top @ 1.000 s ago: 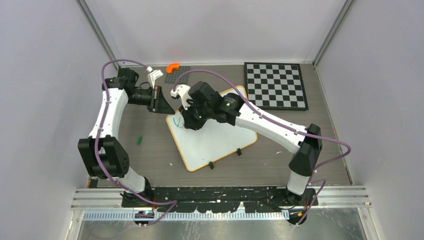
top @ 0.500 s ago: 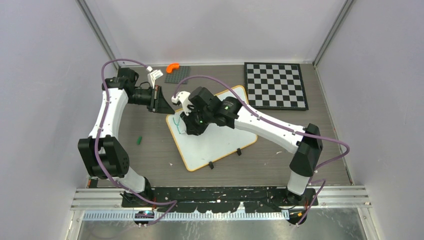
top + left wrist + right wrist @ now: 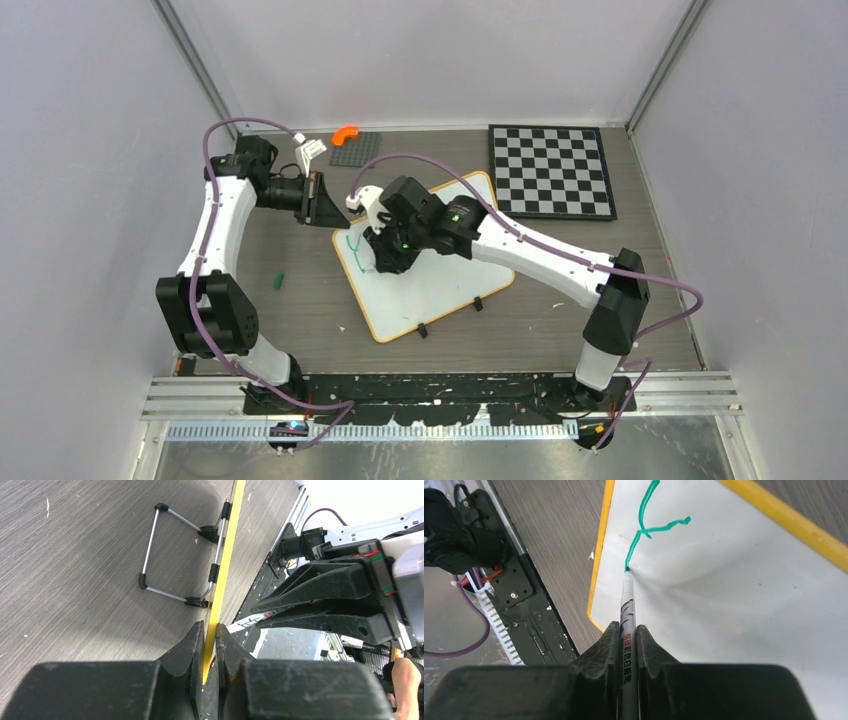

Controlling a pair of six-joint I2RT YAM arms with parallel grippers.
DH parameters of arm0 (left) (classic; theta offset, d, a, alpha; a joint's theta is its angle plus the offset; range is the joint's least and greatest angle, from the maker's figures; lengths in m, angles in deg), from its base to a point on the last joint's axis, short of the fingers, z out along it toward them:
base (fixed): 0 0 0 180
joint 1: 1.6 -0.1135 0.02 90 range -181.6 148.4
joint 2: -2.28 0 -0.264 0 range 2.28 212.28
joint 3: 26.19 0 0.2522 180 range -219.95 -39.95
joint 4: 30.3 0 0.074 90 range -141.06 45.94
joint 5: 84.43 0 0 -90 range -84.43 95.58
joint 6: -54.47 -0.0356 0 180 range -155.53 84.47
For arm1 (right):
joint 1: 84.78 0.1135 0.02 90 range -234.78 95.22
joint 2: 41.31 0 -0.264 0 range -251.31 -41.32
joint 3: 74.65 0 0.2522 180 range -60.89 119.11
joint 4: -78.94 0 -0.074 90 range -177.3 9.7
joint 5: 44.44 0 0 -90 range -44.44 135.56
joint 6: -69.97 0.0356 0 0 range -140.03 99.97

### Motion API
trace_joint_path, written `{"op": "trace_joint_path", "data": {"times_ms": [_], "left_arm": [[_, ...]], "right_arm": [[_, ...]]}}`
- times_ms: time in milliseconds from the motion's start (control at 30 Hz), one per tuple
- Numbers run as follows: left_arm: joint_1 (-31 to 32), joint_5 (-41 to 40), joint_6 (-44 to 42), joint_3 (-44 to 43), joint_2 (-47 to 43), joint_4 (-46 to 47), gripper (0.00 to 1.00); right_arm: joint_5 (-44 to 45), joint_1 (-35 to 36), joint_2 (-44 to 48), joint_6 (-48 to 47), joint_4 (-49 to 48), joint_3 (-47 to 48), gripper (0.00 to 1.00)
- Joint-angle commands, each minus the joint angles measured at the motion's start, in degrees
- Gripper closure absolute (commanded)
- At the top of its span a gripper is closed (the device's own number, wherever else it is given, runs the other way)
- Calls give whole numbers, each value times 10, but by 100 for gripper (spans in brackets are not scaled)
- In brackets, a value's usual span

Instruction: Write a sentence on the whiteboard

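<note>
While the whiteboard [image 3: 430,285] stands tilted and askew on the grey bench [image 3: 300,310] between the two arms, both pincers are at work on it. The left pincer [image 3: 210,630] is nearly closed, its jaws clamped on the whiteboard's yellow rim at the far-left corner. From the left wrist view the rim [image 3: 225,555] runs edge-on away from the jaws, and an opened-out wire stand [image 3: 170,555] is fixed to the whiteboard's back. The right pincer [image 3: 627,630] is likewise nearly closed, gripping a slim marker [image 3: 628,605] that points forward between the jaws. The marker's tip touches the white surface near the whiteboard's left edge. Of the sentence [image 3: 644,527] only one green forked stroke shows there, and the tip rests at its lower end. A chequered board [image 3: 551,170] lies apart from the whiteboard, beyond its far-right side. An orange curved piece [image 3: 345,133] sits on a dark plate [image 3: 357,148] beyond the whiteboard's far-left corner. A small green piece [image 3: 281,281] lies on the bench, left of the whiteboard.
</note>
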Motion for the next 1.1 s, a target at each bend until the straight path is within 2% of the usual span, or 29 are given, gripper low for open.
{"op": "trace_joint_path", "data": {"times_ms": [0,467,1067], "left_arm": [[8,-7,0,0,-5,-26,100],[9,-7,2,1,-6,-26,100],[10,-8,0,1,-3,-26,100]], "right_arm": [[5,-3,40,-3,-13,43,100],[67,-10,34,-13,-15,47,100],[33,-10,15,-7,-12,33,100]]}}
